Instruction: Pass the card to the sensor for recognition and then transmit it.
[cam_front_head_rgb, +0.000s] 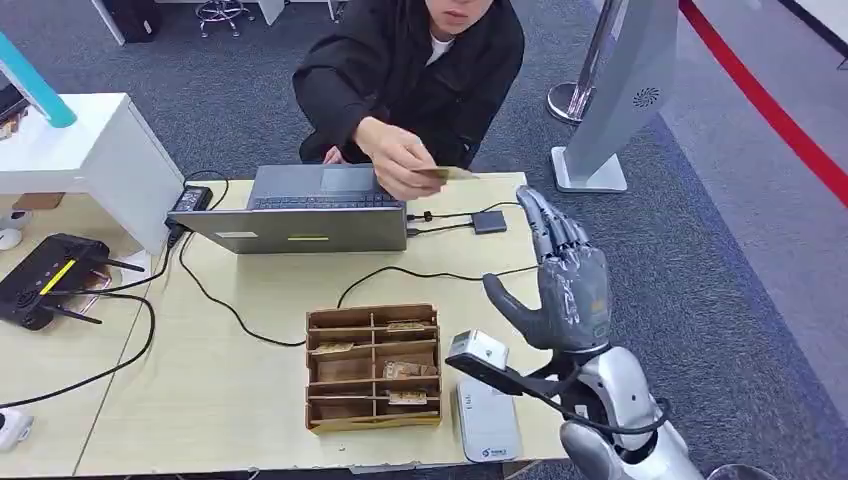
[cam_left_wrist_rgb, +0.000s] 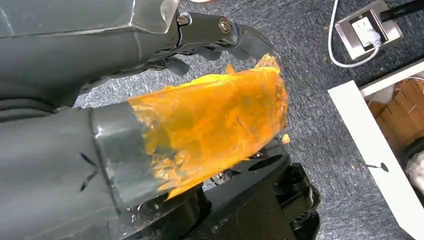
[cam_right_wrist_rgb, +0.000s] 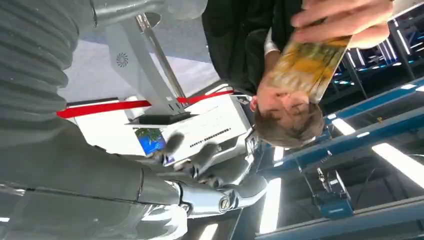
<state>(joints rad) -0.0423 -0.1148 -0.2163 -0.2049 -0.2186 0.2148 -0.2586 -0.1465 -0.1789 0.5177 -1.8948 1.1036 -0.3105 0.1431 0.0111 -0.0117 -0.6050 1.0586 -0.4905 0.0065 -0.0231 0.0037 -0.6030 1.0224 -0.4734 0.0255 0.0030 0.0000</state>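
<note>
Right hand (cam_front_head_rgb: 562, 285) is raised over the tabletop (cam_front_head_rgb: 230, 380), fingers spread, holding nothing; a person's hand (cam_front_head_rgb: 398, 157) holds the card (cam_front_head_rgb: 447, 173) just beyond it; left hand (cam_left_wrist_rgb: 210, 37) is open.

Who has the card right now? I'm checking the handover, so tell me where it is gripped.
The person's hand pinches the card by one end. The robot's right hand is raised, open and empty. The left hand holds nothing.
</note>
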